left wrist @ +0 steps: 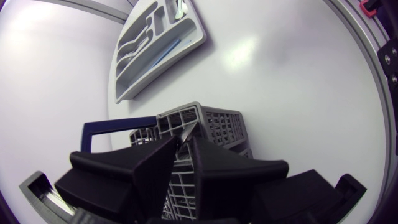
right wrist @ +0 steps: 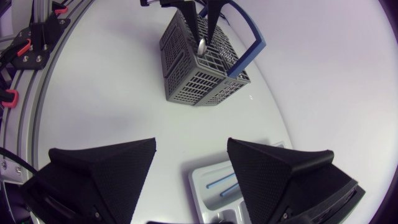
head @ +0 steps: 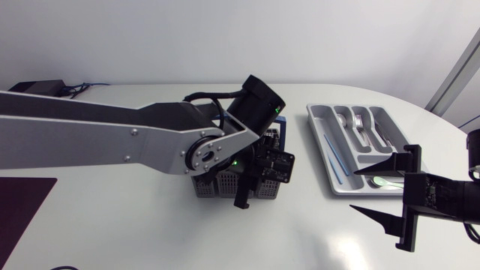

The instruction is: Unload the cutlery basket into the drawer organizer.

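Observation:
The dark grey cutlery basket (head: pixel 216 186) with a blue handle (right wrist: pixel 252 46) stands mid-table. My left gripper (head: pixel 251 180) hangs over it, pointing down into it. In the left wrist view its fingertips (left wrist: pixel 179 144) stand close on either side of a thin silver utensil end (left wrist: pixel 186 132) rising from the basket (left wrist: pixel 217 127). The right wrist view shows that rounded end (right wrist: pixel 202 45) just below the left gripper (right wrist: pixel 204 25), with small gaps still showing. The grey drawer organizer (head: pixel 330 161) lies to the right and holds forks and spoons (head: pixel 364 127). My right gripper (head: pixel 354 190) is open and empty beside its near end.
A thin blue item (head: pixel 334 150) lies in the organizer's long left slot. A dark mat (head: pixel 22 202) covers the table's near left corner. Bare white tabletop lies between basket and organizer and along the front edge.

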